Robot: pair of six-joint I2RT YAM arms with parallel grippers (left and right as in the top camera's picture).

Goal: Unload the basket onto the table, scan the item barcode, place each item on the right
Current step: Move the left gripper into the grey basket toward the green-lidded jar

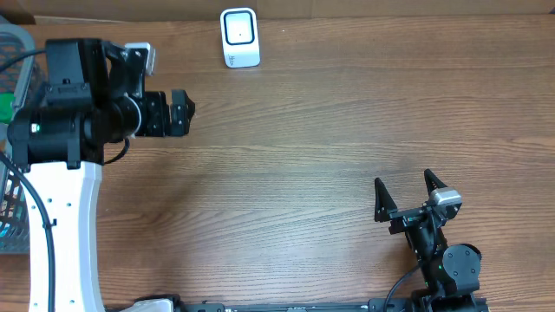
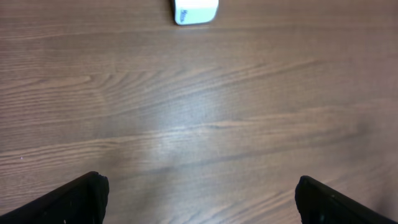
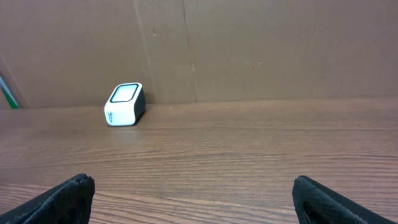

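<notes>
A small white barcode scanner [image 1: 240, 37] with a dark-rimmed window stands at the back of the wooden table; it also shows as the scanner [image 2: 196, 11] and the scanner [image 3: 124, 104]. The item and its barcode are out of view. My left gripper [image 1: 180, 113] hovers over the left part of the table, pointing right, below and left of the scanner. In its wrist view the left gripper [image 2: 202, 199] is open with only bare wood between its fingers. My right gripper [image 1: 406, 192] sits low near the front right, open and empty, as the right gripper [image 3: 196, 196] also shows.
A grey wire basket [image 1: 12, 43] stands at the left edge, partly hidden by the left arm, with something green [image 1: 4, 106] inside. A brown cardboard wall [image 3: 249, 50] runs along the table's back edge.
</notes>
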